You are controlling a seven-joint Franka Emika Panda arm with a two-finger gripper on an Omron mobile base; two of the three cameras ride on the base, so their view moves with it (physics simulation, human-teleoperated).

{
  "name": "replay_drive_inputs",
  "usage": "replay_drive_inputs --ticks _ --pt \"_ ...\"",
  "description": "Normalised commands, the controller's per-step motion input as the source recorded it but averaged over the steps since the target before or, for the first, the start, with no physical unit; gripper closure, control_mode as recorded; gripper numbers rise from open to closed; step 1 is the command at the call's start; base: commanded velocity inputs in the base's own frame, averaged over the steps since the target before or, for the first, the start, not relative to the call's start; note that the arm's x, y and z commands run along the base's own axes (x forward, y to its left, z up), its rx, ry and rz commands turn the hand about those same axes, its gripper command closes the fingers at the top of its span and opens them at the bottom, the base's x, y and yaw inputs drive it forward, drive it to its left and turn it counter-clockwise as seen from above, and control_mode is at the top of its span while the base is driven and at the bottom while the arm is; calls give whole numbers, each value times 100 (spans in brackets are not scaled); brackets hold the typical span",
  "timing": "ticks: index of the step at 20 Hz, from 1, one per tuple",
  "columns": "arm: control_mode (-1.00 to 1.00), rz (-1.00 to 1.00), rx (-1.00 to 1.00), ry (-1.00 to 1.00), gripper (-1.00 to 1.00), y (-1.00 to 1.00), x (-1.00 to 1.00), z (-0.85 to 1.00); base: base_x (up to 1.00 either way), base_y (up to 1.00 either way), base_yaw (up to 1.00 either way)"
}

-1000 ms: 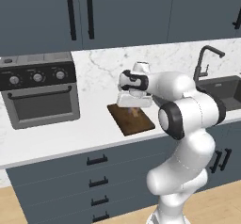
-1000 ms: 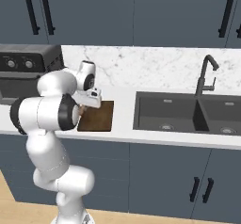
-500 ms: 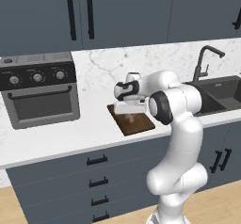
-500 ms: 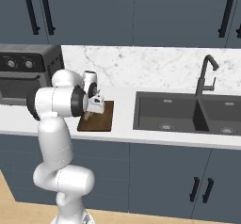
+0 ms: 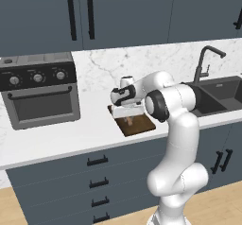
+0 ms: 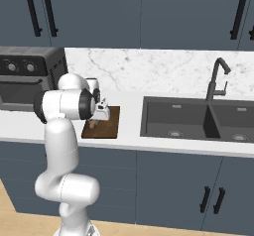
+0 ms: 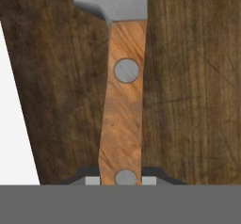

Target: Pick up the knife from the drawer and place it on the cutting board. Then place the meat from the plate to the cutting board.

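Observation:
My gripper (image 5: 128, 118) hangs just over the dark brown cutting board (image 5: 140, 126) on the counter, shut on the knife (image 5: 128, 121). In the hand view the tan wooden handle (image 7: 123, 119) with two steel rivets runs up from between my fingertips (image 7: 157, 175) to the grey blade (image 7: 113, 2), with the cutting board (image 7: 188, 77) close beneath it. From the right base view the gripper (image 6: 95, 121) and the knife (image 6: 93, 124) sit over the board's (image 6: 110, 126) left half. Shut drawer fronts (image 5: 97, 161) line the cabinet below the counter. The meat and the plate are out of view.
A black countertop oven (image 5: 40, 94) stands to the left of the board. A dark sink (image 5: 215, 96) with a black faucet (image 5: 208, 61) lies to the right. White marble counter (image 5: 71, 134) surrounds the board, and dark wall cabinets hang above.
The hand has come down and slightly left with the knife, from well above the board to just over it. The gripper has stayed shut on the handle.

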Motion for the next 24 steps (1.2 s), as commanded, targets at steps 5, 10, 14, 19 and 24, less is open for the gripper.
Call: replay_drive_inputs --ticks 5,10,14,19,24 --pt "-100 0 -3 -1 -100 1 0 -1 0 0 0" --pt "-100 0 0 -7 -100 0 -2 3 0 0 0" --pt "-100 0 0 -11 -100 -13 -33 43 0 0 0" --pt "-100 -2 9 -2 -100 -26 -61 75 0 0 0" --pt "-100 0 11 0 -100 -38 -78 94 0 0 0"
